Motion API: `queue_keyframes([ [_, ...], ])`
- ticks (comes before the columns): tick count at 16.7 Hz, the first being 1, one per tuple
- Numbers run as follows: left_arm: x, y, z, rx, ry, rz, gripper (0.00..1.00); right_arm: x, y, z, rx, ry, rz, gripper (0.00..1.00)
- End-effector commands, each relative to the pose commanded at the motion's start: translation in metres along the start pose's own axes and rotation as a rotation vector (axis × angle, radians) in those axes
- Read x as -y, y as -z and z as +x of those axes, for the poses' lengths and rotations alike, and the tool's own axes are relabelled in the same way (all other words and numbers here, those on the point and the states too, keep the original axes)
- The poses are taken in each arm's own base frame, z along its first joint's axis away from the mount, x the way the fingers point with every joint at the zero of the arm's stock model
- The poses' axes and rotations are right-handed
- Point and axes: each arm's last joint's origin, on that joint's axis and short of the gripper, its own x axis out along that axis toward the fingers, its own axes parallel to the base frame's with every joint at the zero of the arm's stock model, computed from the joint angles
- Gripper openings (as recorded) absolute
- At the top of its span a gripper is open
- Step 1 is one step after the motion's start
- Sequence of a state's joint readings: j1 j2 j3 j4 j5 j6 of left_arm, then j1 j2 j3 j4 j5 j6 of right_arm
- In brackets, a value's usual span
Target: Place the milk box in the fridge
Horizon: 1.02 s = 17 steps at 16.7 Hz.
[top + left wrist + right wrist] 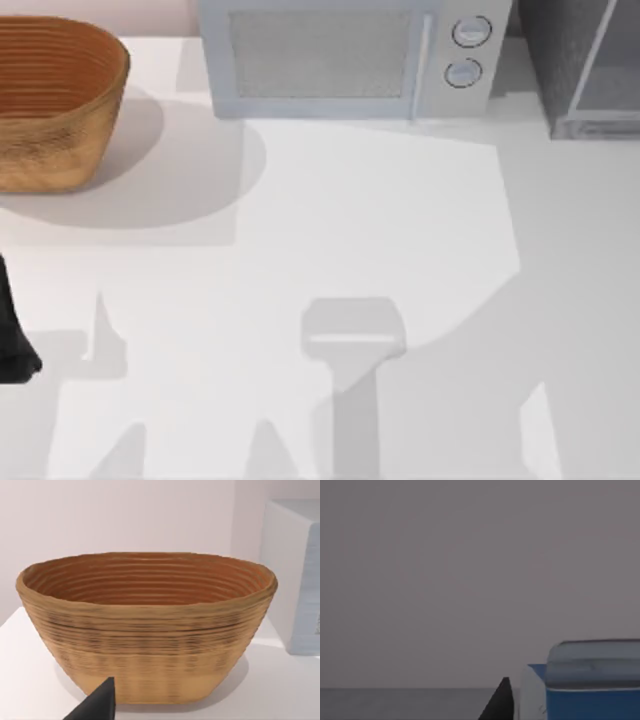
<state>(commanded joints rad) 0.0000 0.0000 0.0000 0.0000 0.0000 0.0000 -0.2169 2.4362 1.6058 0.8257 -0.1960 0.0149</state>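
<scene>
Bright, even light washing white table from above. Wicker basket casting soft round shadow toward table's right; microwave throwing broad grey band forward. Angular arm shadows lying along near edge. Left wrist view looking soft, warm. Right wrist view sitting dim, grey, milk box blurring.

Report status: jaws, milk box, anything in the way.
Left arm parked at table's left edge, facing basket. Milk box close by right gripper's finger. Fridge back right, beside microwave.
</scene>
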Motion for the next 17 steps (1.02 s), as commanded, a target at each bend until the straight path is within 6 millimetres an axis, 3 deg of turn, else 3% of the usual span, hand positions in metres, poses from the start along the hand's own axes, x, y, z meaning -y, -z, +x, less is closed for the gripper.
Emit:
queue_keyframes([
  [11,0.0,0.0,0.0,0.0,0.0,0.0,1.0,0.0,0.0,0.0,0.0,0.0,0.0,0.98],
  [17,0.0,0.0,0.0,0.0,0.0,0.0,1.0,0.0,0.0,0.0,0.0,0.0,0.0,1.0],
])
